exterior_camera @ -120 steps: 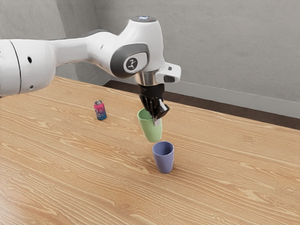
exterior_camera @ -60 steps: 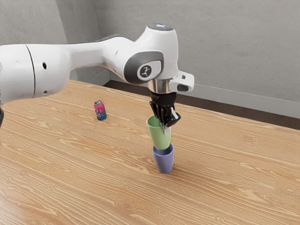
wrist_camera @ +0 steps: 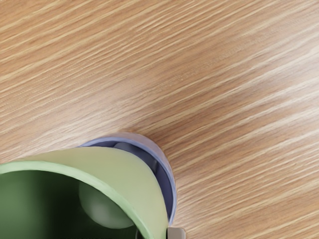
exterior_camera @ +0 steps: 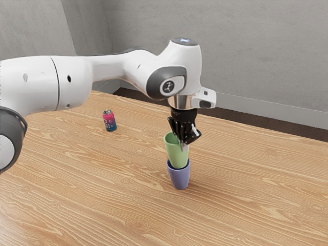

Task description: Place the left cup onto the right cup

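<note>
Hand (exterior_camera: 184, 142) grips the green cup (exterior_camera: 175, 155), its base inside the purple cup (exterior_camera: 178, 177).

green cup (exterior_camera: 176, 149) base hidden in purple cup (exterior_camera: 179, 177), can (exterior_camera: 109, 120) label illegible

The table (exterior_camera: 77, 205) is pale wood with a bold, flowing grain, smooth and faintly satin. The green cup (exterior_camera: 176, 154) and the blue-violet cup (exterior_camera: 179, 178) under it look like smooth, matt plastic. Above the green cup, the arm (exterior_camera: 102, 72) has a smooth white shell with a soft sheen, and its gripper (exterior_camera: 183, 144) is dull black. Well away from the green cup, the small can (exterior_camera: 109, 120) has a coloured printed skin.
</note>
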`<state>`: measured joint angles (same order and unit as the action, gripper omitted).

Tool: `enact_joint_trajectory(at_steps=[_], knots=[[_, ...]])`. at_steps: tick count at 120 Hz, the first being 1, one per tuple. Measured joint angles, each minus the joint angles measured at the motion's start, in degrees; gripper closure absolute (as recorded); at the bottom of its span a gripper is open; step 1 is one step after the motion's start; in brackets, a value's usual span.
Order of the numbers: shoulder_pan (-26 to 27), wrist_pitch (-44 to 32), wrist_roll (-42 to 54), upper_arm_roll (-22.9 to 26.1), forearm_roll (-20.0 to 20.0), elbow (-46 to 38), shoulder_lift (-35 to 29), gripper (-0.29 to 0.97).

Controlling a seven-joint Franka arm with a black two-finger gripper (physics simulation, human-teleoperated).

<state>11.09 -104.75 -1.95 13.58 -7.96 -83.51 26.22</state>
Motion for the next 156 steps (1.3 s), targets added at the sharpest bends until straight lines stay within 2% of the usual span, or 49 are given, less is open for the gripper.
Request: enact_joint_trajectory(at_steps=[24, 51, 74, 87, 104, 121, 137, 156], knots=[[-0.31, 0.15, -0.48, -0.10, -0.13, 1.61, 2.22, 0.76], [0.02, 2.93, -1.72, 0.03, 0.22, 3.10, 1.85, 0.32], [0.35, 5.82, -2.71, -0.32, 0.29, 3.10, -2.20, 0.13], [1.56, 7.38, -3.02, -1.86, 0.41, 2.50, -6.34, 0.08], [5.94, 9.79, -3.03, -8.59, 1.04, 0.68, -12.02, 0.04], [9.92, 11.58, -2.98, -15.09, 1.34, -4.66, -19.73, 0.02], [8.74, 13.31, -2.95, -16.84, 1.47, -6.05, -23.04, 0.01], [5.44, 14.52, -2.70, -17.28, 1.76, -6.64, -24.15, 0.01]])
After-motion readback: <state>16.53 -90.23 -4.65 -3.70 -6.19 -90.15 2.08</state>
